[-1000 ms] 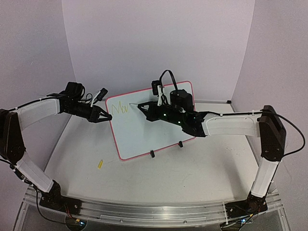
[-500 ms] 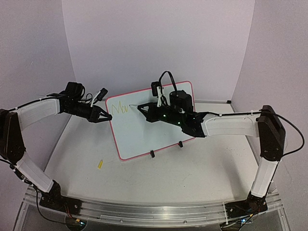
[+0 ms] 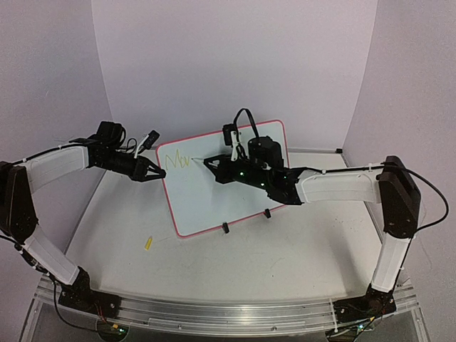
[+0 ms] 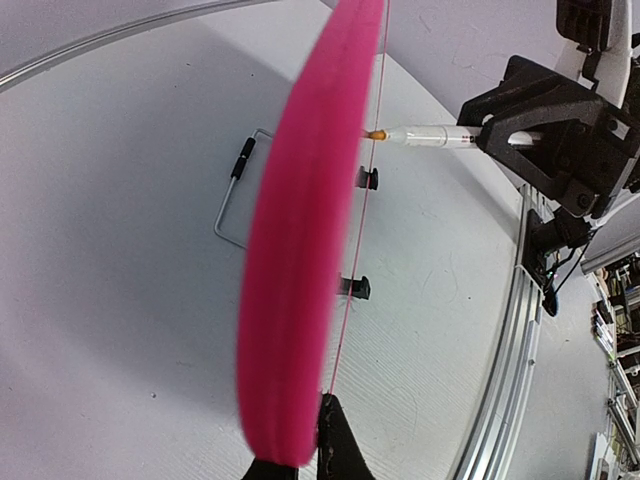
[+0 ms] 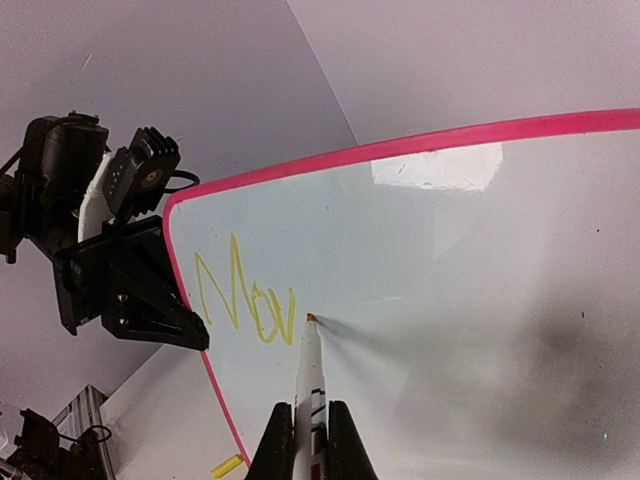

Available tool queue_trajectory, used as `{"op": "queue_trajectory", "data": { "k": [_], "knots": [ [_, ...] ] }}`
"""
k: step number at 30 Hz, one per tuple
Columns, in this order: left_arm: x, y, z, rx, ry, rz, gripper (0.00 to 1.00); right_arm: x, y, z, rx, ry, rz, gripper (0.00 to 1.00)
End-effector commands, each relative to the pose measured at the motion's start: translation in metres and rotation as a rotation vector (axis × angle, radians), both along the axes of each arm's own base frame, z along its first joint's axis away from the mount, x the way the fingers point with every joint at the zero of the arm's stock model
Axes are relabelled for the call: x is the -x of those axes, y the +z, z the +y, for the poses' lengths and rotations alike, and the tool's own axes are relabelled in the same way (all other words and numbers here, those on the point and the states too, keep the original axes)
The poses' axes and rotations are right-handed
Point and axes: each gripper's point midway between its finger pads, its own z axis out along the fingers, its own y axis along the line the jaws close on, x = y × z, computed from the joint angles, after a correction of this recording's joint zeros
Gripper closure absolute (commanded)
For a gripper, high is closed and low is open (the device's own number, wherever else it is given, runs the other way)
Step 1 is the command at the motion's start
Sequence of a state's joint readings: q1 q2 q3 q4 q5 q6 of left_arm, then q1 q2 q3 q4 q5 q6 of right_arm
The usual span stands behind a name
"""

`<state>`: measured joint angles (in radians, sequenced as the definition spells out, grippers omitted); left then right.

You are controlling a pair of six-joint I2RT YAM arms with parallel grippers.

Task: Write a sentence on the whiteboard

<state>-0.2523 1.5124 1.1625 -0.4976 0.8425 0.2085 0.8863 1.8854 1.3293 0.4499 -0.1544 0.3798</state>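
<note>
left pincer [image 3: 159, 173]: clenched on whiteboard [image 3: 214, 206] rim | right pincer [image 3: 211, 162]: grasping marker [image 5: 308, 370], tip on whiteboard just beside sentence [image 5: 245, 302]

At 6 o'clock the right gripper [image 5: 308, 428] pinches a marker [image 5: 308, 375], its tip touching the whiteboard [image 5: 450, 260] just 3 o'clock of the yellow-green handwriting [image 5: 245, 300], "Mov". At 9 o'clock the left gripper [image 5: 190, 335] meets the board's pink rim. A small yellow piece [image 5: 226, 466] lies at 7 o'clock.
</note>
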Motion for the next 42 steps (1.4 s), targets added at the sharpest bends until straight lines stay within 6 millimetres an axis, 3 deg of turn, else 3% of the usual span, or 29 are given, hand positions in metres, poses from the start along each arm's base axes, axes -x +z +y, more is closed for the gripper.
{"op": "queue_trajectory", "data": {
  "k": [1,7,17,34,42],
  "knots": [
    [-0.003,-0.006,0.006,-0.048,0.035,-0.009,1.0,-0.012,0.008,-0.017,-0.002,-0.102,-0.018,1.0],
    [-0.003,-0.005,0.006,-0.048,0.034,-0.012,1.0,-0.012,0.018,-0.022,-0.011,-0.118,-0.04,1.0],
    [-0.003,-0.006,0.006,-0.048,0.035,-0.01,1.0,-0.016,0.034,-0.013,-0.056,-0.098,-0.067,1.0],
    [-0.003,-0.005,0.006,-0.048,0.034,-0.011,1.0,-0.016,0.017,0.006,-0.043,-0.028,-0.034,1.0],
    [-0.003,-0.005,0.006,-0.047,0.033,-0.011,1.0,-0.011,0.001,-0.001,-0.016,-0.031,-0.001,1.0]
  ]
}}
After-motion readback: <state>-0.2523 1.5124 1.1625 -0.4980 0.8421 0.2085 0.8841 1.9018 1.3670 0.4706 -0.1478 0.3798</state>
